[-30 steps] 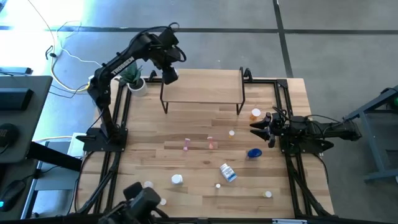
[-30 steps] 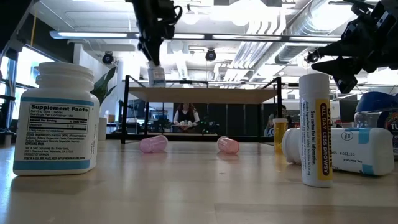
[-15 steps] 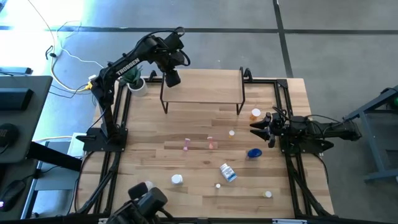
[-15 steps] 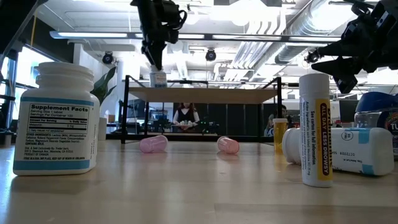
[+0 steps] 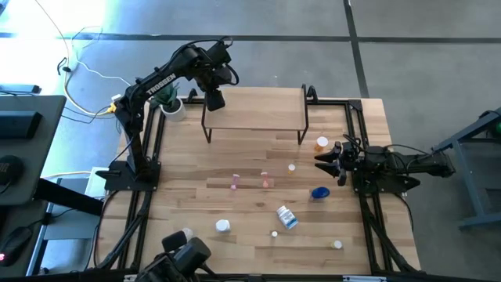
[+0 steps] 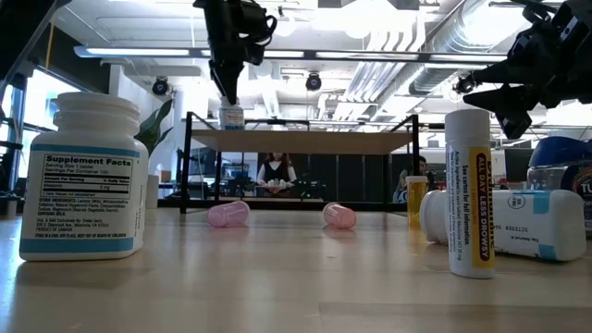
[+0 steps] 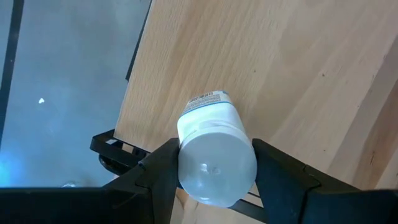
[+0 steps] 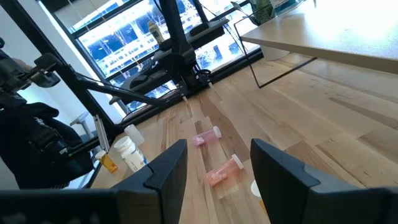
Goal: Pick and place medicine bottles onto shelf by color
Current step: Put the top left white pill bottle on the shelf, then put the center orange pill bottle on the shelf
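Note:
My left gripper (image 5: 214, 99) stands over the left end of the shelf (image 5: 258, 110), shut on a white medicine bottle (image 6: 232, 117). In the low view the bottle's base reaches the shelf board (image 6: 305, 141); whether it rests there I cannot tell. At the table's right edge my right gripper (image 5: 322, 160) waits level and open, its fingers apart with nothing between them. Other medicine bottles stay on the table: two pink ones (image 5: 234, 183) lie on their sides, and there are a blue one (image 5: 319, 192), an orange one (image 5: 322, 143) and a blue-labelled white one (image 5: 287, 217). My left gripper pinches the white bottle's cap end (image 7: 216, 168) between its two fingers (image 7: 163, 171), one on each side. The fingers come from above, pointing steeply down. The bottle hangs upright below them, its label (image 7: 208, 101) toward the shelf board.
A potted plant (image 5: 168, 100) stands just left of the shelf's left end. Several small white bottles (image 5: 223, 225) are scattered near the front edge. Black frame rails (image 5: 149, 157) run along both table sides. The shelf board to the right of the held bottle is bare.
My left gripper has sunk a little toward the shelf's left end and turned slightly. The white bottle came down with it until its base reached the board's top, and it then stayed still.

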### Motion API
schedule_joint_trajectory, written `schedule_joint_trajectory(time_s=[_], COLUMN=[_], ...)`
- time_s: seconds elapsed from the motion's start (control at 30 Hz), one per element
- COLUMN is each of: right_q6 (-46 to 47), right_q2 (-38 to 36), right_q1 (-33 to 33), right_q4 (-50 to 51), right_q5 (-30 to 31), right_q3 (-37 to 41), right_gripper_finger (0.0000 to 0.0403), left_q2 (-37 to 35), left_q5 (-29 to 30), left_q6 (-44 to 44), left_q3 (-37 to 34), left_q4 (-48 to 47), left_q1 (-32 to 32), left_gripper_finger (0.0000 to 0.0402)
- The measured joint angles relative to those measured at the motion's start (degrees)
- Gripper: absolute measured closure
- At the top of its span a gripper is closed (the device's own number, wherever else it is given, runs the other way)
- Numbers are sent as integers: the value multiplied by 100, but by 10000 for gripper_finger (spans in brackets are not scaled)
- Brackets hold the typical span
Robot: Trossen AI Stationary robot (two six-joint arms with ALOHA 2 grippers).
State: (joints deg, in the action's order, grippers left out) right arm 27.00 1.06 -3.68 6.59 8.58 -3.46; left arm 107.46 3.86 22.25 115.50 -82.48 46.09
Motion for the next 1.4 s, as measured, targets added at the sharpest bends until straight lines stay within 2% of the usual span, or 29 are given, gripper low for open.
schedule_joint_trajectory(time_s=[0.17,0.5,0.97,1.4], right_q6=[-1,-2,-2,-1], right_q2=[-2,-2,-2,-2], right_q1=[-1,-2,-1,-1], right_q4=[0,0,-1,-1], right_q5=[0,0,0,0], right_q3=[-1,0,0,-1], right_gripper_finger=[235,235,235,235], left_q2=[0,0,-28,-481], left_q5=[0,184,192,195], left_q6=[56,47,119,195], left_q3=[0,0,0,0], left_q4=[1,76,205,348], left_q1=[0,0,-9,-247], left_gripper_finger=[226,190,188,188])
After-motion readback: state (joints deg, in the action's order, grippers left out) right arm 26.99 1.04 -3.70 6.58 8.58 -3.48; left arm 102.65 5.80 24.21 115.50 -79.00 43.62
